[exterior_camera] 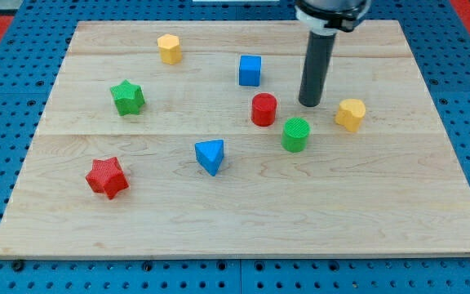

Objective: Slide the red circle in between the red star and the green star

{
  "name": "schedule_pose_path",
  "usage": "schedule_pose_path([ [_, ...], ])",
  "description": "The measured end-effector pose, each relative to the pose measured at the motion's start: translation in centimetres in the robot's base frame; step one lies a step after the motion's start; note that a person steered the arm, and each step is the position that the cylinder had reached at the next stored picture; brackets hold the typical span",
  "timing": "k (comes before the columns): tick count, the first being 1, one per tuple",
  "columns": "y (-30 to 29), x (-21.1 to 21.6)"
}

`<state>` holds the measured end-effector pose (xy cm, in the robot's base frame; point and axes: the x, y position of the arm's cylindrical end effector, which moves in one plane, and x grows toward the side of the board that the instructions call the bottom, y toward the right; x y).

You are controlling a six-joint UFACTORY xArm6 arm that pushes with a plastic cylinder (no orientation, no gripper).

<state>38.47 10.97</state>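
My tip [310,104] is resting on the wooden board [382,212], just to the right of the red circle [263,109] and apart from it; there are no jaws to open or close, only the rod. Its upper end is getting cut off by the view's top. The green cylinder [295,135] is sitting just below, the yellow block [350,114], perhaps heart-shaped, to the right. The blue cube [250,70] and blue triangle [210,156] are lying farther left. The green star [127,97] and red star [107,177] are waiting well apart, the yellow hexagon [169,49] near the top.
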Motion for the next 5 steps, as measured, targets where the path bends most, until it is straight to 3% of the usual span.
schedule_pose_path([
  [3, -12.7, 2.7],
  [5, -12.7, 2.7],
])
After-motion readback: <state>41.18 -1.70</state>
